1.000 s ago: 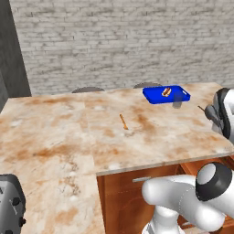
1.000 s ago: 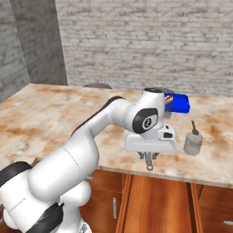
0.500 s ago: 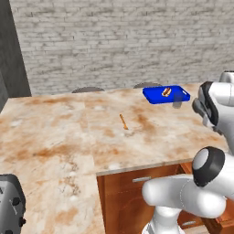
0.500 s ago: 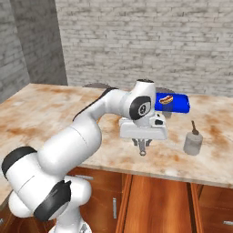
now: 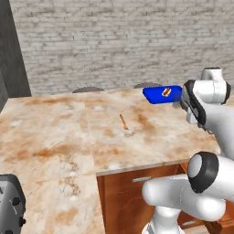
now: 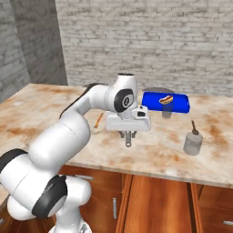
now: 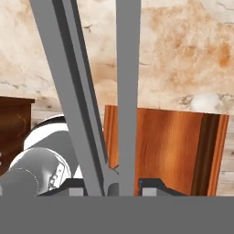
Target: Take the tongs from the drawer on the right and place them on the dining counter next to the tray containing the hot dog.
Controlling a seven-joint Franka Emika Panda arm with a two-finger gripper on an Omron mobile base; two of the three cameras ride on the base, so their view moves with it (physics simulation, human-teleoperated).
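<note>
1. Since the earlier frame, arm and gripper (image 6: 129, 136) have risen over the counter edge.
2. Left base view: one bright blue rectangular tray (image 5: 162, 94) carrying one tan-bun hot dog (image 5: 166, 92) sits on the beige marbled stone dining counter (image 5: 68, 137).
3. Right base view: jaws pinch something slim.
4. Hand view: jaws grip one slim grey metal tongs (image 7: 98, 87), two stiff, light, probably slippery arms held near the hinge.

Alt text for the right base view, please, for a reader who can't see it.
The white arm holds its hand above the marbled counter, grey tongs gripped between its fingers. Behind sits a blue tray holding a hot dog; a grey jar stands to the right.
</note>
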